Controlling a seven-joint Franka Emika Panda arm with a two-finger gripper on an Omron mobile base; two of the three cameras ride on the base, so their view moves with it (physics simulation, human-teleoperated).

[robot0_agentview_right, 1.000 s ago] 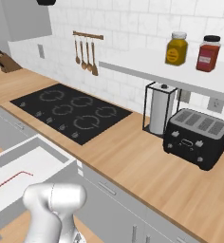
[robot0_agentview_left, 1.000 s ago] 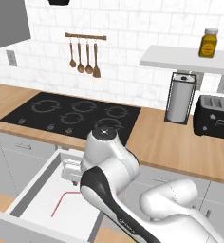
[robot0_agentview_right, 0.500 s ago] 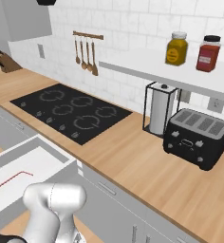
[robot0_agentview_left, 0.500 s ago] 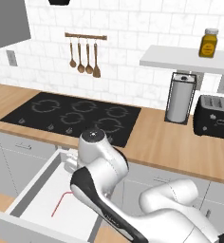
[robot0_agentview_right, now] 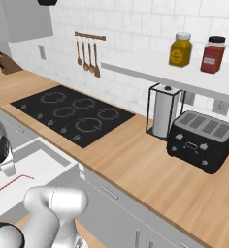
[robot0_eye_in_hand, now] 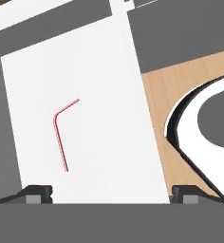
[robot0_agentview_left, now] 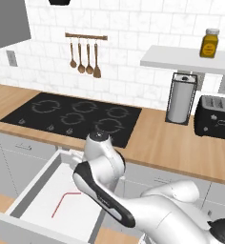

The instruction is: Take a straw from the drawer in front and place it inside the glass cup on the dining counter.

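The straw (robot0_eye_in_hand: 60, 133) is a thin red-pink stick with a bend near one end: a long straight shank, then a short arm angled off to the side. In the hand view the long part runs up from just above the fingertips (robot0_eye_in_hand: 37, 193), and the short arm kinks away toward the upper right. It lies flat on the white floor of the drawer (robot0_eye_in_hand: 104, 71), ahead of the fingers and closer to the left one than to the right, touching neither.

The gripper (robot0_eye_in_hand: 111, 195) is spread as wide as it goes, with nothing between the two dark tips; one tip sits over the drawer's left part, the other beyond the drawer's right wall.

The drawer is pulled out, a shallow light-grey box with a white inside, and the straw is the one thing seen lying in it. In the left base view the straw (robot0_agentview_left: 64, 204) rests near the middle of the drawer floor (robot0_agentview_left: 43, 200), with the arm's white elbow bent over the drawer's right side. In the right base view the straw (robot0_agentview_right: 15, 182) shows as a short red line on the white floor (robot0_agentview_right: 34, 164).

Behind the drawer runs a wood-topped counter (robot0_agentview_left: 171, 143) with a black cooktop (robot0_agentview_left: 71, 114) set into it. Farther right stand a paper towel holder (robot0_agentview_right: 162, 112) and a black toaster (robot0_agentview_right: 204, 140).
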